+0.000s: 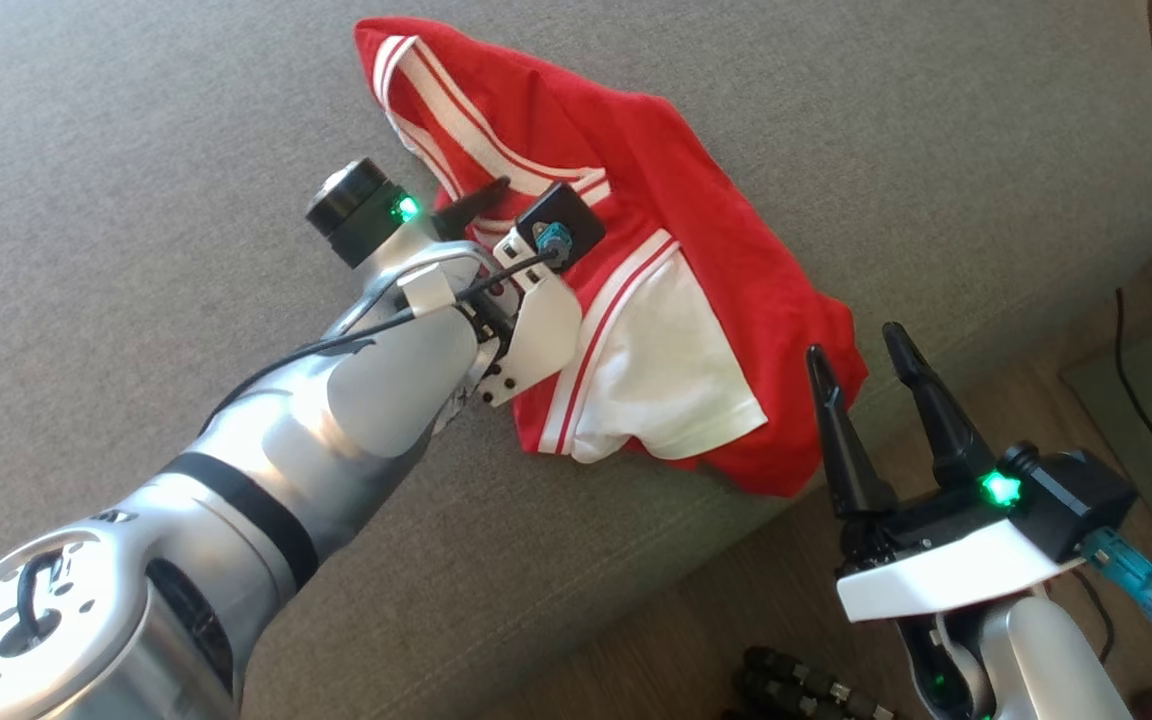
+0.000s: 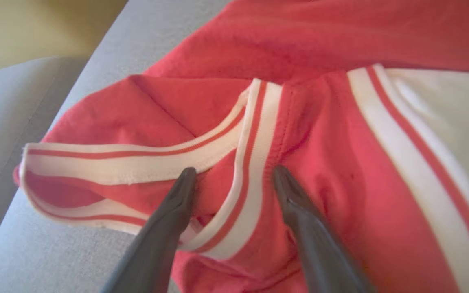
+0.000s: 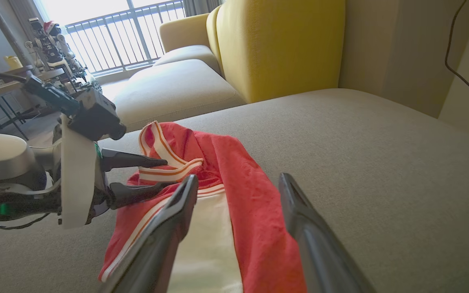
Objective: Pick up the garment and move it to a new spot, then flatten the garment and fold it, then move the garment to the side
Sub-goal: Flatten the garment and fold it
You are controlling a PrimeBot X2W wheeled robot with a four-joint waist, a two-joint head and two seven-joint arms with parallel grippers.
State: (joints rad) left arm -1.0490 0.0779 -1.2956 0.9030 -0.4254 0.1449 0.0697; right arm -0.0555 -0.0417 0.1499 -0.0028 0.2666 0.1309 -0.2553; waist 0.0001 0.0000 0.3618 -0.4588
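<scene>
The garment (image 1: 676, 230) is a red top with white panels and red-and-white striped trim, lying crumpled on a grey sofa cushion (image 1: 136, 150). My left gripper (image 1: 501, 195) is open low over its striped trim. In the left wrist view the left gripper (image 2: 234, 171) has one striped band (image 2: 253, 162) running between its fingertips, which touch or nearly touch the cloth (image 2: 328, 162). My right gripper (image 1: 856, 345) is open at the cushion's front edge, by the garment's near right corner, holding nothing. From the right wrist view, the right gripper (image 3: 238, 179) points along the garment (image 3: 250, 211) toward the far side of the cushion, with the left gripper (image 3: 166, 174) off to its left.
The cushion's front edge runs diagonally, with wooden floor (image 1: 736, 620) below it. A black cable (image 1: 1136, 390) trails on the floor at right. A yellow sofa back (image 3: 279, 44) and a pale cushion (image 3: 177, 85) stand beyond. Bare grey cushion lies left and right of the garment.
</scene>
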